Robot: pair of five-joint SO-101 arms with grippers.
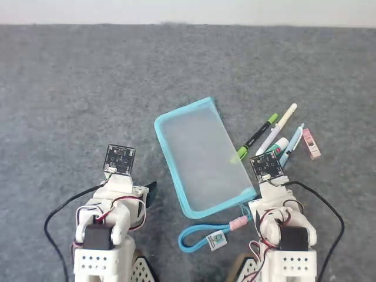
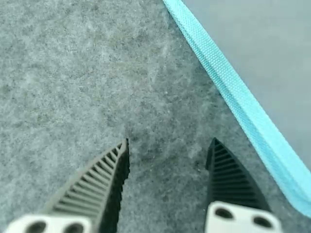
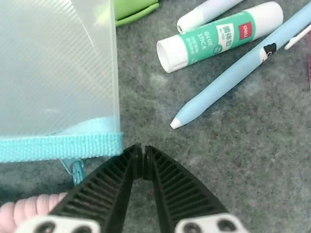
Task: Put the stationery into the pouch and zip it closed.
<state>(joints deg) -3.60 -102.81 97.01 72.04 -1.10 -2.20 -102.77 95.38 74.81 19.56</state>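
While your left end effector (image 2: 170,141) gapes and your right end effector (image 3: 143,148) is clenched empty, one pouch (image 1: 197,155) lies beside apparently five stationery items (image 1: 258,134).

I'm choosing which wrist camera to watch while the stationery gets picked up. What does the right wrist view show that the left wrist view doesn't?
Right wrist view, not the left: a white-and-green glue stick, a light blue pen, a pale marker end, a green marker cap, a small blue zipper pull, a pink coiled cord, and the shut right gripper.
Left wrist view, not the right: the open left gripper.
Both: the translucent pouch with light blue edging and the grey carpet-like table cover.
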